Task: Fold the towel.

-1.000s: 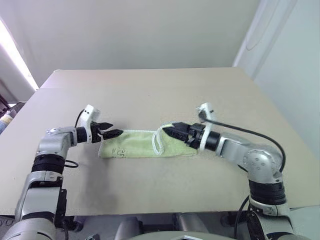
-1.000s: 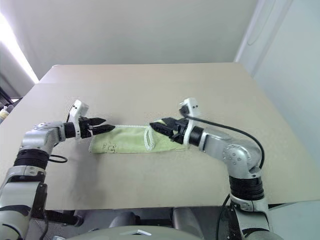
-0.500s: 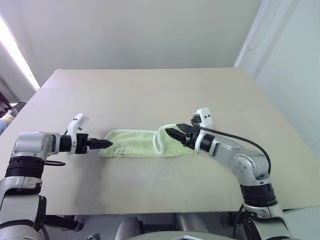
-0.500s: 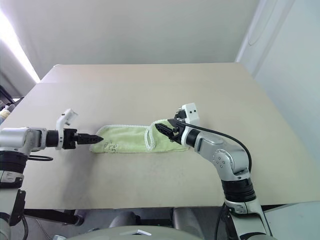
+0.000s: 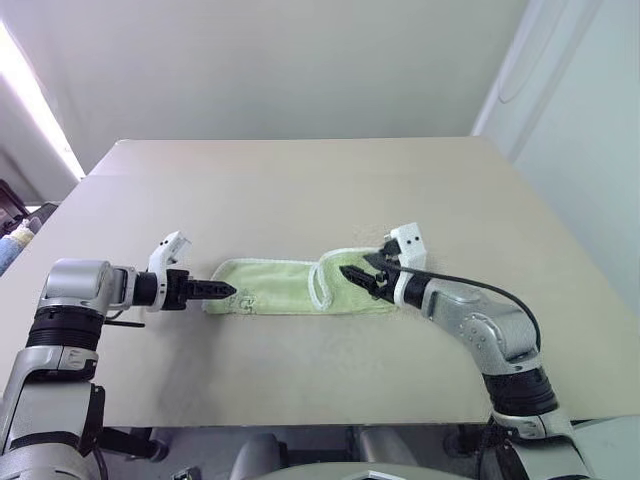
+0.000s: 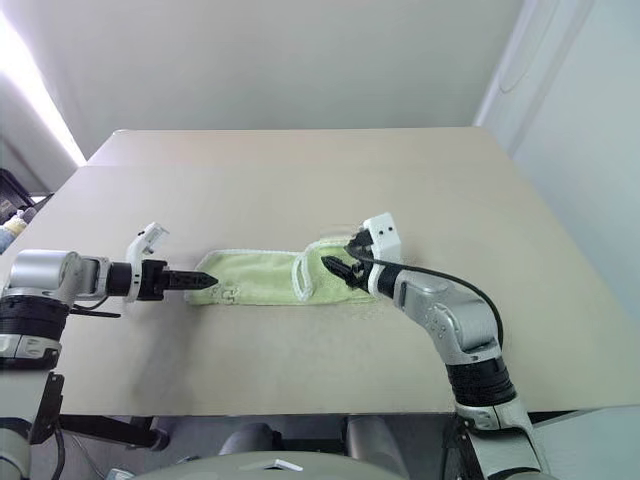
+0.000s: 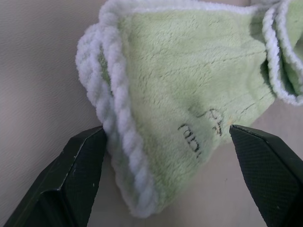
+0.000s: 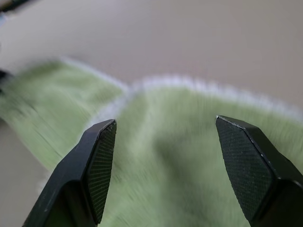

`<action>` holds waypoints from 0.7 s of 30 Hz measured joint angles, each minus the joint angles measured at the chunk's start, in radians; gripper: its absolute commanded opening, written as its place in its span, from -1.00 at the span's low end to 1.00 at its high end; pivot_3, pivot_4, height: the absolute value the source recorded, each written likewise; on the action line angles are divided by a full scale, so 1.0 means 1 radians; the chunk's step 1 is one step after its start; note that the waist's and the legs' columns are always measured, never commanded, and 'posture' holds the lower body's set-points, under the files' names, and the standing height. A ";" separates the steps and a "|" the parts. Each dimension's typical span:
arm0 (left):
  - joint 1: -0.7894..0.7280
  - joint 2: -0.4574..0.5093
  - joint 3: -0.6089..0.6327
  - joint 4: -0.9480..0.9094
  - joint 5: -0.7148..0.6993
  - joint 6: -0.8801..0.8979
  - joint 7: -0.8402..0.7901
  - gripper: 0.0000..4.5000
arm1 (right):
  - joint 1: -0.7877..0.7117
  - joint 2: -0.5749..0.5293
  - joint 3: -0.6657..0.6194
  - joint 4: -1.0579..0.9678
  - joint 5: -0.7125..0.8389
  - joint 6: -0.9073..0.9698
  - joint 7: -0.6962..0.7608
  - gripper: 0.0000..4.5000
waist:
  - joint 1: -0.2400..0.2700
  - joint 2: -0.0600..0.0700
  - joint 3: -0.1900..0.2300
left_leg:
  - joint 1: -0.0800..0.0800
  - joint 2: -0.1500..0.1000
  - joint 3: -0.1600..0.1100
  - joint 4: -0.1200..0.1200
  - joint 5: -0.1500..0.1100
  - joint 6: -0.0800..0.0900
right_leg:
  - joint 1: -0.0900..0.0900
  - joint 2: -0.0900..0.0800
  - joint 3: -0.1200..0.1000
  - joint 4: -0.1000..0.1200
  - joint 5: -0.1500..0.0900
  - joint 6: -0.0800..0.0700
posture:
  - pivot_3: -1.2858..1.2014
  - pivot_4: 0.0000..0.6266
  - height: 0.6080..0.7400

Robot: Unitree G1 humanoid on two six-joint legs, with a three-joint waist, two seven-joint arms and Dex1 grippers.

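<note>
The towel (image 5: 300,287) lay as a narrow folded strip on the table (image 5: 300,190), long axis running left to right between the two arms. Left gripper (image 7: 165,156) spread wide, empty, its fingers straddling the strip's left end, one finger touching the white edging. Right gripper (image 8: 165,156) also spread, empty, over the right end. Each arm sat at its own end; likely next move: pinch the ends.

One towel (image 5: 290,288) lies on one table (image 5: 300,190), with two grippers, left gripper (image 5: 222,291) and right gripper (image 5: 350,272), at the towel's ends.
</note>
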 measured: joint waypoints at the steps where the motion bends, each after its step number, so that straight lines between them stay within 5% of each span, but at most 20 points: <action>1: -0.001 -0.006 0.005 0.000 -0.001 0.003 0.004 0.94 | 0.004 0.002 0.008 0.003 -0.009 -0.004 0.002 0.54 | 0.000 0.000 0.000 | 0.000 0.000 0.000 0.000 0.000 0.000 | 0.000 0.000 0.000 0.000 0.000 0.000 | 0.03 -1.00 0.57; 10: -0.005 -0.024 0.022 0.008 -0.033 0.022 0.025 0.94 | 0.005 0.001 -0.006 0.004 -0.046 -0.024 0.024 0.54 | -0.004 0.000 0.000 | 0.000 0.000 -0.002 0.001 0.000 0.000 | 0.001 0.000 0.000 0.000 0.000 0.000 | 0.03 -1.00 0.57; 13: -0.005 -0.027 0.022 0.012 -0.042 0.024 0.026 0.68 | 0.004 -0.007 -0.024 0.013 -0.060 -0.025 0.030 0.57 | -0.005 0.000 0.000 | 0.000 0.000 -0.002 0.001 0.000 0.000 | 0.001 0.000 0.000 0.000 0.000 0.000 | 0.03 -1.00 0.57; 21: -0.007 -0.041 0.032 0.011 -0.098 0.058 0.020 -0.57 | 0.004 -0.005 -0.035 0.021 -0.077 -0.025 0.037 0.57 | -0.008 0.000 0.000 | 0.000 0.000 -0.002 0.001 0.000 0.000 | -0.001 0.001 0.000 0.002 0.000 0.000 | 0.03 -1.00 0.57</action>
